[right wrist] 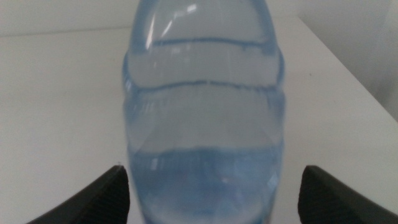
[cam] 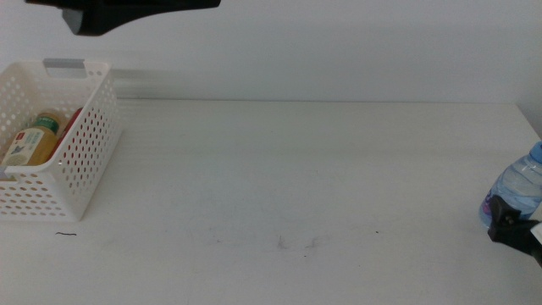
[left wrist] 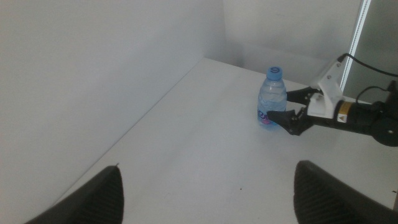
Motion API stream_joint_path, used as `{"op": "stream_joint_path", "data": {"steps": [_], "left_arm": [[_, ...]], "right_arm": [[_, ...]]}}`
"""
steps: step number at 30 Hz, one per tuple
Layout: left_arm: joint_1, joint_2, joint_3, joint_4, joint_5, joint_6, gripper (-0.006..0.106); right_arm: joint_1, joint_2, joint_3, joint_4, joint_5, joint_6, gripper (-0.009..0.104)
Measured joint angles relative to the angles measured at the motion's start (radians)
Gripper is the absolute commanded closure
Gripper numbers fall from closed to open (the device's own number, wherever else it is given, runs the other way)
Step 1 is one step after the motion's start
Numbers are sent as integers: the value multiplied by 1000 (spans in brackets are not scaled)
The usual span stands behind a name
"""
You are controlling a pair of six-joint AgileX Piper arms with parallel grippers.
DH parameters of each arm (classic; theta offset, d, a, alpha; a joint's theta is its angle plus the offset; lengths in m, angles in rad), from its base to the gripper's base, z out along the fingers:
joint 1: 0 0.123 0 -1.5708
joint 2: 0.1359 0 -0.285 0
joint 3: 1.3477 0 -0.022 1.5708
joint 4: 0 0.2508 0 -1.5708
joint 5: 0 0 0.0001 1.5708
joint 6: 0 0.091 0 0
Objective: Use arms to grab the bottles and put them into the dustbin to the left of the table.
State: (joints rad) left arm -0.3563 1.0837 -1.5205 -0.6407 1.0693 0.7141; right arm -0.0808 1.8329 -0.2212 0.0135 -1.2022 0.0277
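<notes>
Clear blue-capped water bottle (left wrist: 272, 98) upright near the table's (cam: 296, 169) right edge, last one still out. R gripper (left wrist: 292, 112) is at it: jaws spread wide, one each side of the body, wrist cam shows gaps both sides so no contact yet, holding nothing. Yellow-liquid bottle (cam: 32, 140) and what looks like the red can (cam: 73, 120) already lie in the dustbin (cam: 85, 161) at table's left. L gripper (left wrist: 205, 186) hangs high up near the dustbin end, jaws wide open, empty, waiting. Step, imo: pre-grasp on bottle 3. Next needs: close squarely on the body, lift w/o tipping, then carry across; long reach, handoff to L arm maybe.
</notes>
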Motion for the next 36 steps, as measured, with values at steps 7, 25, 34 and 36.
{"op": "stream_joint_path", "data": {"steps": [7,25,34,36], "left_arm": [[0,0,0,0,0,0,7],[0,0,0,0,0,0,7],[0,0,0,0,0,0,7],[0,0,0,0,0,0,7]], "right_arm": [[0,62,-128,-43,16,2,66],[581,149,-728,-43,513,-21,97],[651,450,-1183,-83,695,-21,97],[656,493,-1233,-79,678,-21,94]]}}
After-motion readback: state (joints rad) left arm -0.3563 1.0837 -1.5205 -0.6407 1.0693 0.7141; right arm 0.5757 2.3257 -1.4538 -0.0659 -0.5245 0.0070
